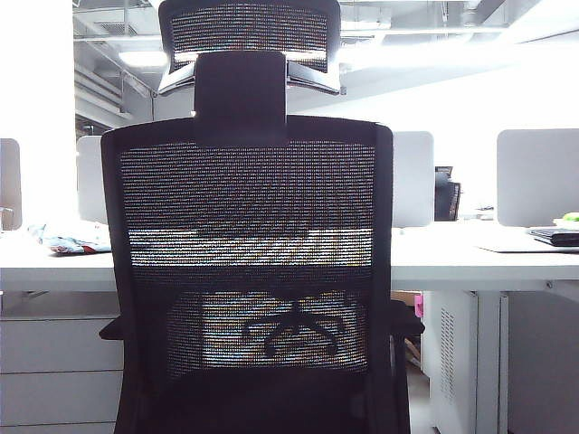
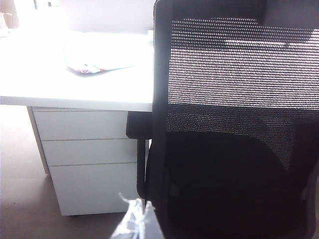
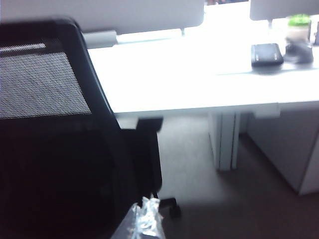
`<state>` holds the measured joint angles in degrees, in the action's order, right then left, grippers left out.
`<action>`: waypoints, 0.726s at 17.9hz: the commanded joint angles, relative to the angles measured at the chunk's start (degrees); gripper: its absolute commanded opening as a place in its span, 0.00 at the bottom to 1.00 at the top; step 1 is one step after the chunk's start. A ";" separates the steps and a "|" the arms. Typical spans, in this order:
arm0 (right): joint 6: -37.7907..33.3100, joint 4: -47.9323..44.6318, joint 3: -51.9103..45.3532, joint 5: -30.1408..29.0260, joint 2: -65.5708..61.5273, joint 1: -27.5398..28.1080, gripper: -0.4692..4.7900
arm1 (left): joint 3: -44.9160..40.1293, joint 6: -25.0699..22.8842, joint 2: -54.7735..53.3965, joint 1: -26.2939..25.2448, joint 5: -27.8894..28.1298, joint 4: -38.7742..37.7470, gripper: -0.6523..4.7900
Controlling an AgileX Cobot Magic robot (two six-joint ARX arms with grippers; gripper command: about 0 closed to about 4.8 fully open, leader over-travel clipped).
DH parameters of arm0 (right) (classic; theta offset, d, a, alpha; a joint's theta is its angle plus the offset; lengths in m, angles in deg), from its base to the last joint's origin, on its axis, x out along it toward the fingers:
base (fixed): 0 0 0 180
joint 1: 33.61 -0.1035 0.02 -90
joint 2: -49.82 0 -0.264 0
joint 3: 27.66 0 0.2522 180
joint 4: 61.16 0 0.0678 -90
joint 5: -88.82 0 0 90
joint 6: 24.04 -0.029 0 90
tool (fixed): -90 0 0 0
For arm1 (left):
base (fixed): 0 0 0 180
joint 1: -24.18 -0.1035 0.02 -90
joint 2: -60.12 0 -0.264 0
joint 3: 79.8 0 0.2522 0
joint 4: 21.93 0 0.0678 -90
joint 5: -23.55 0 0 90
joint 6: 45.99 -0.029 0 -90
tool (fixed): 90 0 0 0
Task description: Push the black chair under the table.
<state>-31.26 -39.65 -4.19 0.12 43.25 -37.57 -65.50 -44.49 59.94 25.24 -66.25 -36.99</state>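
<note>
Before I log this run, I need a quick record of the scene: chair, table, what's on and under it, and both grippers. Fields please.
chair: black chair with mesh back facing the exterior camera, in front of the table
table: white table, chair seat not yet fully under it
under table: white drawer cabinet beside the chair
on table: crumpled wrapper; dark flat case
left gripper: only a plastic-wrapped tip shows, close to the chair back's edge; open or shut unclear
right gripper: wrapped tip near the chair's other side; open or shut unclear
</note>
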 commanded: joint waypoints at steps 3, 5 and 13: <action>-3.26 -7.06 -6.19 0.07 2.47 4.20 0.08 | -0.02 -0.20 -0.04 -0.04 -0.02 0.52 0.11; -3.23 -8.07 -7.78 0.00 3.19 5.09 0.08 | -0.02 -0.20 -0.04 -0.04 0.00 0.52 0.11; 0.92 -7.91 -9.33 -0.15 6.47 5.07 0.08 | -0.02 -0.20 -0.04 -0.04 0.00 0.50 0.11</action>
<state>-31.39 -46.25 -13.48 0.14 49.72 -32.48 -65.50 -44.49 59.91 25.24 -66.25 -36.99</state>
